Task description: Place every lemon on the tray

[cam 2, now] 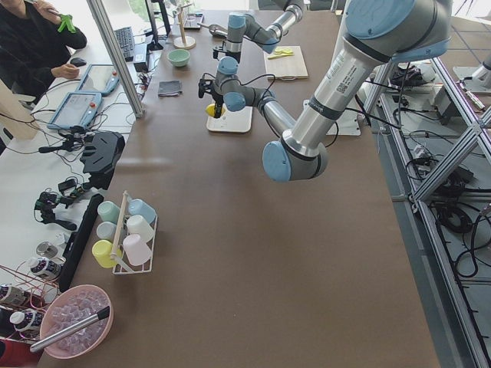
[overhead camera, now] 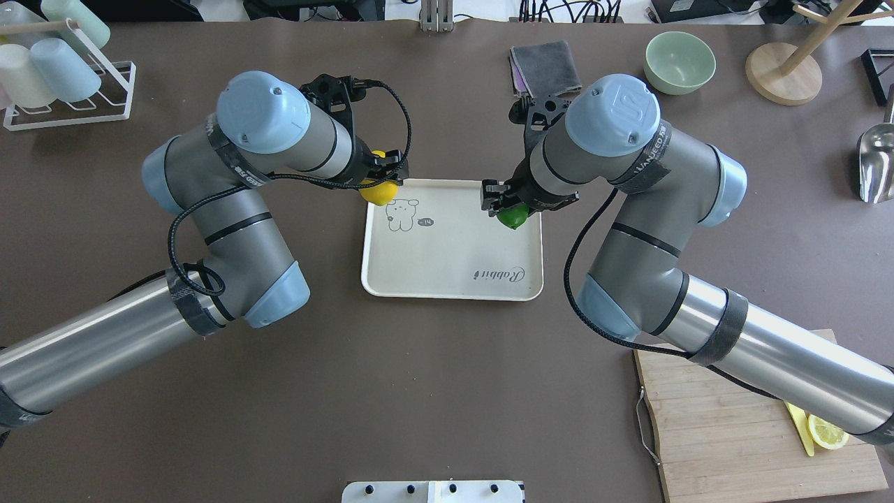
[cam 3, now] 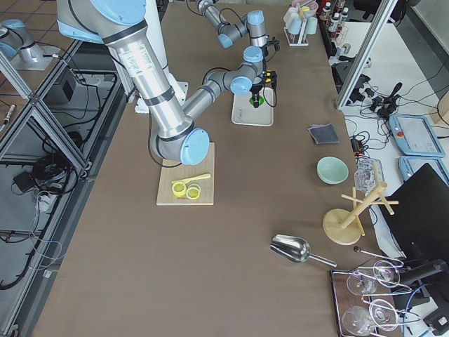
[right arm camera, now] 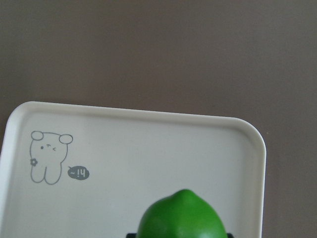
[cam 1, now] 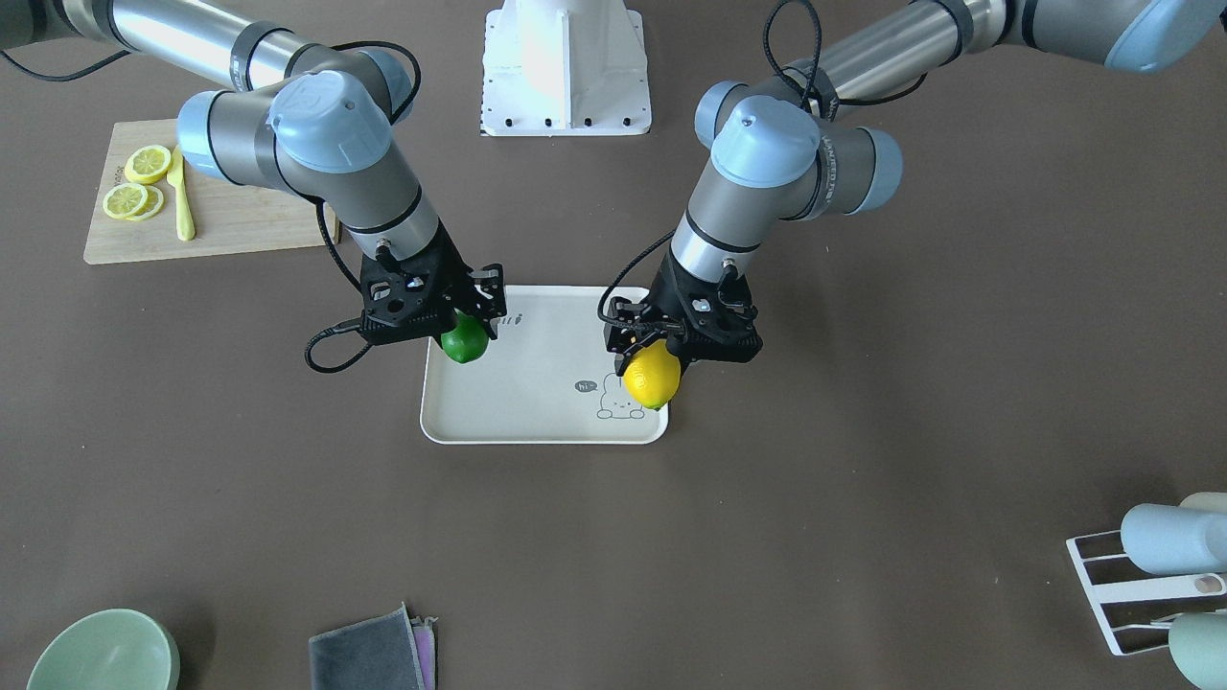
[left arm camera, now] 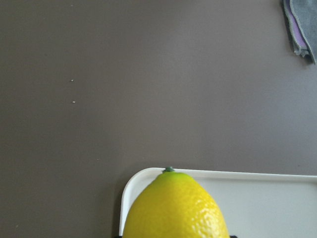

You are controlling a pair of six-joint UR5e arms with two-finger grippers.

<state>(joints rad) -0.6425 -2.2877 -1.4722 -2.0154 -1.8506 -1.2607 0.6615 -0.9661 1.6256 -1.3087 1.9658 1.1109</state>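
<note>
The cream tray (overhead camera: 454, 258) with a bunny drawing lies mid-table; it also shows in the front-facing view (cam 1: 537, 383). My left gripper (overhead camera: 380, 183) is shut on the yellow lemon (overhead camera: 379, 192) and holds it over the tray's far left corner, as the left wrist view (left arm camera: 176, 208) shows. My right gripper (overhead camera: 508, 206) is shut on the green lemon (overhead camera: 513, 215) over the tray's far right part, near the rim. In the front-facing view the yellow lemon (cam 1: 652, 376) and the green lemon (cam 1: 465, 340) hang under the grippers. Neither lemon touches the tray.
A wooden cutting board (overhead camera: 726, 426) with lemon slices (overhead camera: 827, 431) lies at the near right. A green bowl (overhead camera: 679, 61), a grey cloth (overhead camera: 545, 66) and a wooden stand (overhead camera: 782, 70) are at the far side. A cup rack (overhead camera: 63, 77) stands far left, a metal scoop (overhead camera: 876, 161) far right.
</note>
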